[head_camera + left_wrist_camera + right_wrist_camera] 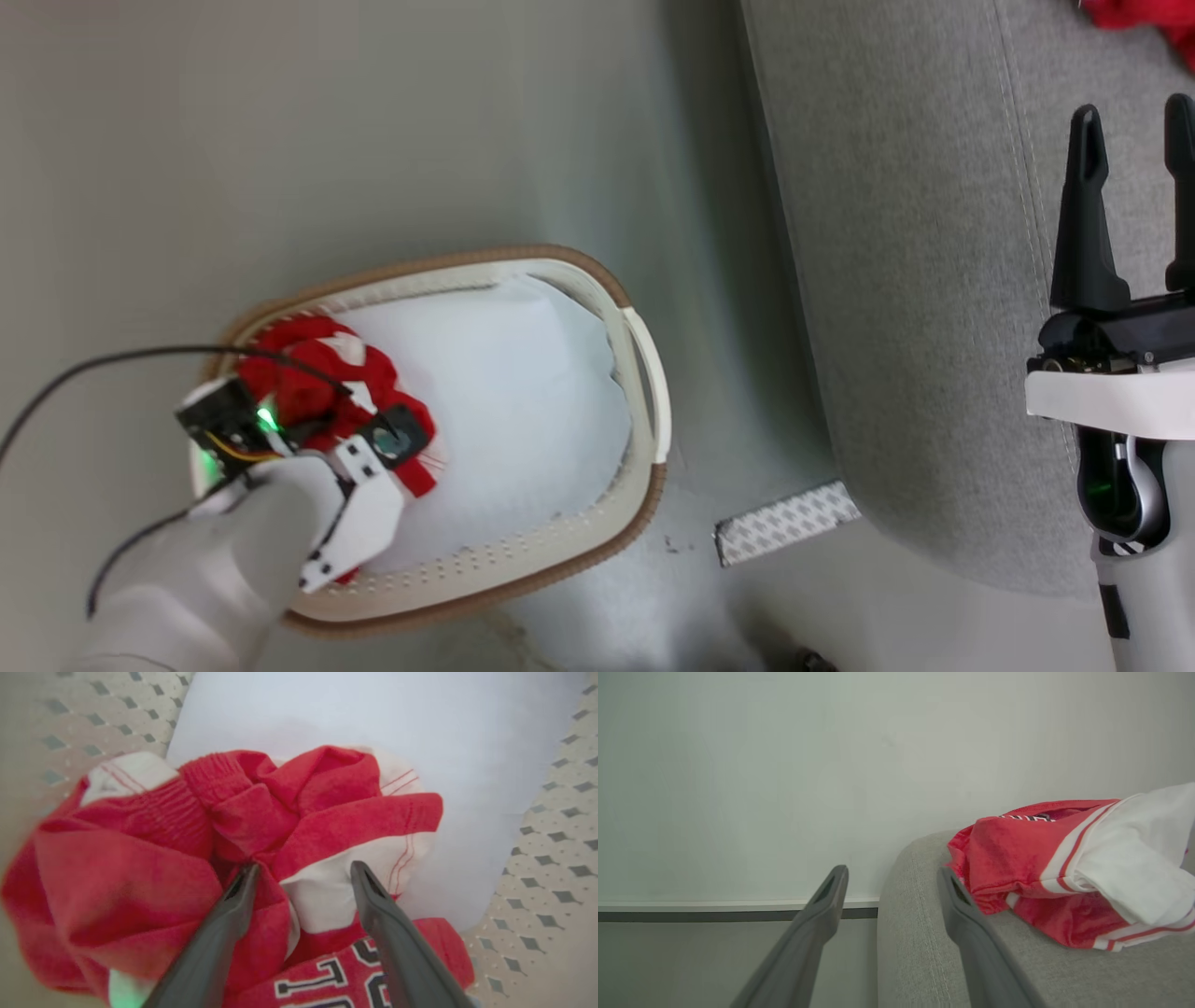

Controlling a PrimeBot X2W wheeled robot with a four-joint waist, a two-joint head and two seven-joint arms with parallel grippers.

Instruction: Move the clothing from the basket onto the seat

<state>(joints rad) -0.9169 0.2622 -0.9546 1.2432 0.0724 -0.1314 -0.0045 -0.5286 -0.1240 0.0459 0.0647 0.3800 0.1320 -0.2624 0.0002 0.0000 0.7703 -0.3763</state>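
Observation:
The cream basket (644, 373) with a tan rim stands on the floor left of the grey seat (915, 280). Red and white clothing (322, 378) lies bunched at its left end on a white lining. My left gripper (303, 870) is down inside the basket, open, its fingertips (247, 877) pressed into the red fabric (303, 816) on both sides of a fold. My right gripper (1130, 121) hovers open over the seat with nothing between its fingers. Another red and white garment (1064, 868) lies on the seat (924, 933), just right of that gripper (892, 877).
A patterned white strip (786, 523) lies on the floor between basket and seat. A black cable (112, 359) trails from my left wrist. A pale wall with a dark baseboard (691, 914) stands behind the seat.

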